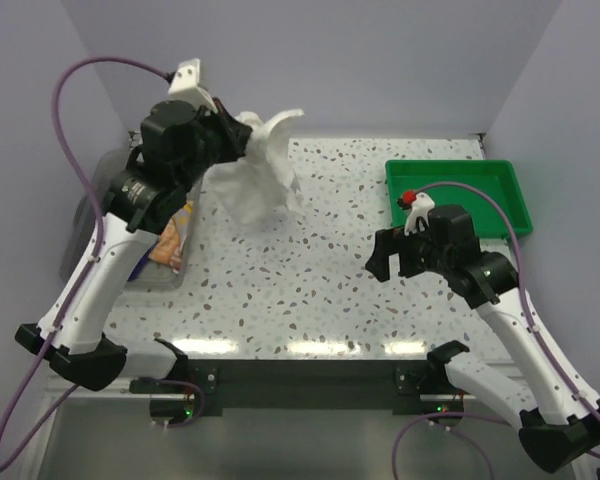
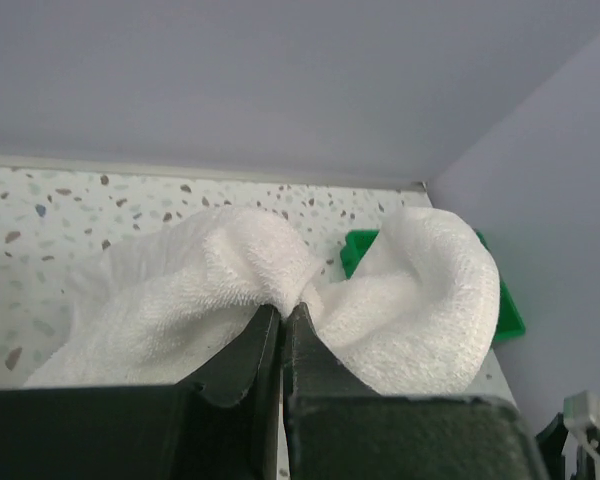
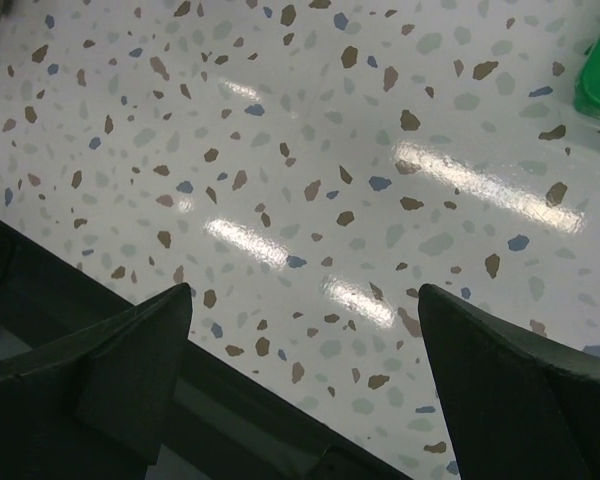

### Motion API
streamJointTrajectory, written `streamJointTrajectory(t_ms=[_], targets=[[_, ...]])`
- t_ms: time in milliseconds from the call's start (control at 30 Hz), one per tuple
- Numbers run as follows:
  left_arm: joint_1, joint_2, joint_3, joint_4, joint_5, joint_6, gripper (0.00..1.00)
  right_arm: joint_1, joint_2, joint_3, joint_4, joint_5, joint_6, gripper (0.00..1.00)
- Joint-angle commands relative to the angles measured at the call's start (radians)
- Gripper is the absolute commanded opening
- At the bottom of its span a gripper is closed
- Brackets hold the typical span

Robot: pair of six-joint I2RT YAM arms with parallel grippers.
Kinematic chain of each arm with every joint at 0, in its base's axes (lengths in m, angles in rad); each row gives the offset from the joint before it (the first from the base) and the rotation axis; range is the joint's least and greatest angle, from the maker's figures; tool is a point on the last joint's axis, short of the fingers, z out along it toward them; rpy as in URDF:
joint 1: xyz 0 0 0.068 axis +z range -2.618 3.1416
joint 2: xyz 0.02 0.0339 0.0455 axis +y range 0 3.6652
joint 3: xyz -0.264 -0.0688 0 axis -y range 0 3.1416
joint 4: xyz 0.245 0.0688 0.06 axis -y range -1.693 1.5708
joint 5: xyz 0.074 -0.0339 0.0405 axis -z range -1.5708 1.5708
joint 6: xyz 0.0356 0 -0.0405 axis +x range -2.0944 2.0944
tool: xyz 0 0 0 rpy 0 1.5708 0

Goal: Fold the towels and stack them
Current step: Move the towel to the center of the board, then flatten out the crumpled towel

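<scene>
Held the right gripper (image 3: 305, 300) spread wide and empty, low over the glossy speckled white table (image 1: 310, 290) right of its middle. Showed a pale cloth with orange print (image 1: 172, 238) bunched in a clear plastic bin (image 1: 90, 215) at the left edge. Pinched a plain white terry towel (image 1: 260, 175) between the pressed-together jaws of the left gripper (image 2: 283, 312), high over the far-left part of the table, cloth drooping in loose folds. Set a green rectangular plastic tray (image 1: 500, 180) at the far right, well apart from the towel
</scene>
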Motion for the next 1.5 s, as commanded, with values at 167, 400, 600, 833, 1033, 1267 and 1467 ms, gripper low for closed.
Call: streamJointTrajectory(t_ms=[167, 400, 600, 833, 1033, 1267, 1467], targets=[[-0.244, -0.136, -0.554, 0.038, 0.008, -0.136, 0.00, 0.016, -0.052, 0.034, -0.041, 0.107, 0.039, 0.99], [-0.510, -0.164, -0.818, -0.128, -0.070, -0.350, 0.00, 0.017, -0.042, 0.025, -0.031, 0.103, 0.059, 0.99], [-0.596, -0.196, -0.889, -0.142, -0.011, -0.374, 0.70, 0.017, 0.008, -0.003, 0.014, 0.110, 0.097, 0.99], [-0.378, -0.092, -0.689, -0.110, -0.015, -0.123, 0.91, 0.017, 0.192, -0.008, 0.104, 0.124, 0.148, 0.77], [-0.082, 0.128, -0.577, 0.073, 0.074, 0.118, 0.77, 0.017, 0.373, -0.024, 0.201, 0.158, 0.176, 0.52], [-0.010, 0.504, -0.414, 0.139, 0.121, 0.214, 0.63, 0.057, 0.641, 0.012, 0.276, 0.242, 0.197, 0.37], [-0.005, 0.621, -0.435, 0.140, 0.097, 0.229, 0.54, 0.103, 0.795, 0.065, 0.273, 0.356, 0.196, 0.32]])
